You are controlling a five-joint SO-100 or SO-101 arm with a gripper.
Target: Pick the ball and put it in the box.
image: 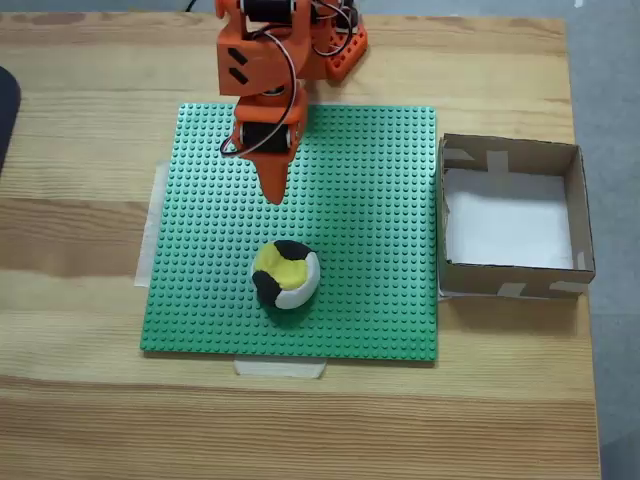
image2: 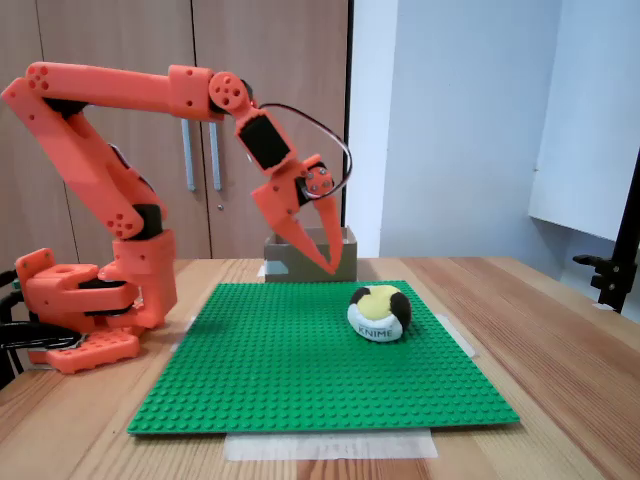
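Observation:
The ball (image: 286,273), patched yellow, black and white, rests on the green studded baseplate (image: 380,200) toward its front middle; in a fixed view from the side the ball (image2: 379,311) lies right of centre. The orange gripper (image: 273,194) hangs above the plate, behind the ball and apart from it, its fingers together in a point with nothing between them. From the side the gripper (image2: 328,267) tilts down toward the ball, well above the plate. The brown cardboard box (image: 578,210) with a white bottom stands just right of the plate; the box (image2: 345,262) shows partly behind the gripper.
The orange arm's base (image2: 85,300) sits at the plate's far edge on a wooden table (image: 80,230). Pale tape strips (image: 280,368) hold the plate down. A dark object (image: 6,105) pokes in at the left table edge. Cupboard doors (image2: 230,120) stand behind.

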